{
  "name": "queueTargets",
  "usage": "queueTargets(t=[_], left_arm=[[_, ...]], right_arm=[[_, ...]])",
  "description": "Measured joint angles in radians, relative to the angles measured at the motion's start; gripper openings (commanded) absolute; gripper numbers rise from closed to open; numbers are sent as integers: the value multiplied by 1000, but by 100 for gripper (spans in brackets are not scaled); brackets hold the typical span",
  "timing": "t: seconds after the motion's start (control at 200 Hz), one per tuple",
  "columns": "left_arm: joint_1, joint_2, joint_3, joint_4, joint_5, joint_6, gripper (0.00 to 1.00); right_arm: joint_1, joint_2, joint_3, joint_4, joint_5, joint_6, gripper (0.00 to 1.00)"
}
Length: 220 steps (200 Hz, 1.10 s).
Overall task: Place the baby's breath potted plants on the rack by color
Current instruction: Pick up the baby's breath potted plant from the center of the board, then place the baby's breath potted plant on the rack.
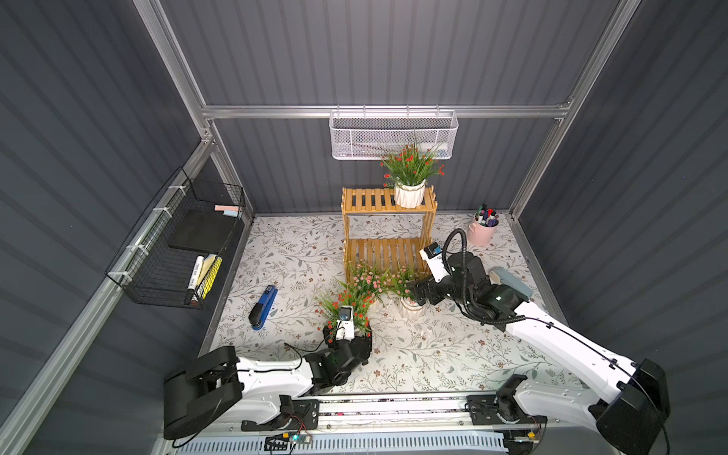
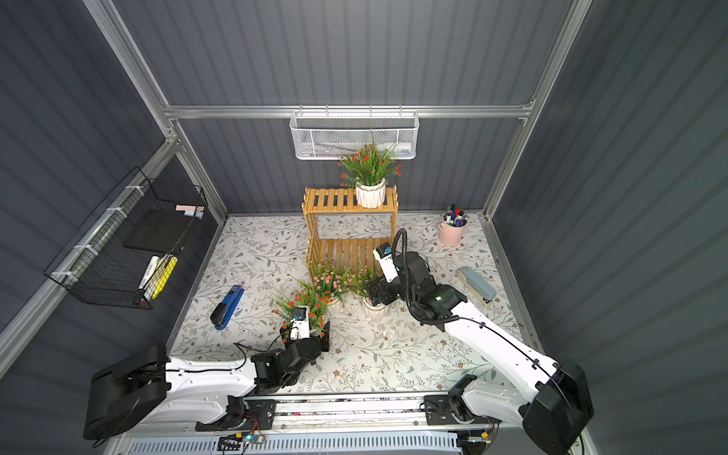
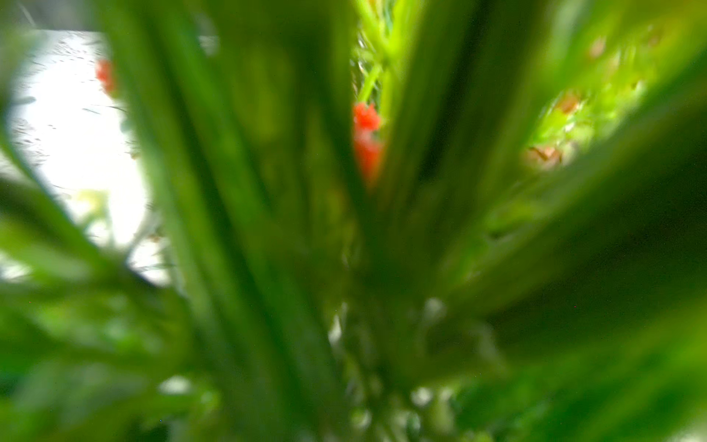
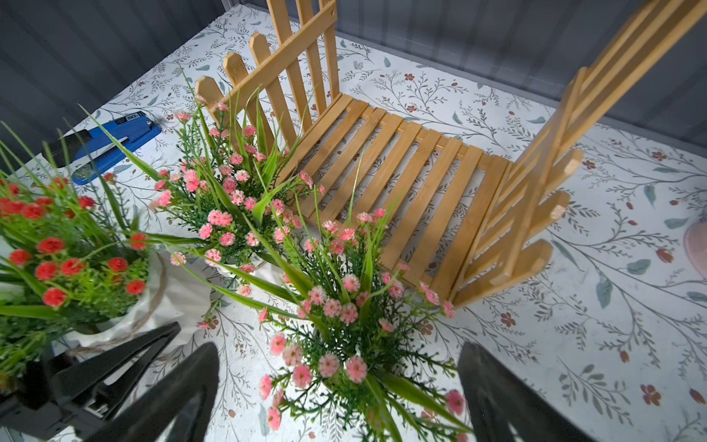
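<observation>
my right gripper (image 4: 336,350) is wide open around the bottom-middle pink plant (image 4: 333,306). my left gripper (image 1: 348,333) is at the red plant (image 1: 346,303), its jaws wide apart.

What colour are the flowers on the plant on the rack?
Red-orange; the plant shows best in a top view.

You see white shells on black joints — left arm (image 1: 272,378) trails thin wire; right arm (image 1: 567,338) carries ribbed black hose.
</observation>
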Motion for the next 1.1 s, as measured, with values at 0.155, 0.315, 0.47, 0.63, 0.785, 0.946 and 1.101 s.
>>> queueTargets(t=[0.155,0.315,0.47,0.63,0.785,0.946,1.101], left_arm=[[7,-66,55,-140,-9,-28,69],[22,-131,145,-305,-8,-57,70],[49,-176,253,-453,-1,-69,69],[85,-180,336,-549,16,-67,69],[150,-180,385,-600,68,-43,69],[211,-170,457,-628,138,11,69],[263,-125,546,-635,207,68,69]], right_arm=[[0,0,0,0,8,-6,99],[0,0,0,-1,35,-8,99],[0,2,0,-1,61,-6,99],[-2,10,1,-1,64,-5,99],[-2,10,10,-1,63,-5,99],[-2,9,18,-1,64,-5,99],[-2,9,20,-1,64,-5,99]])
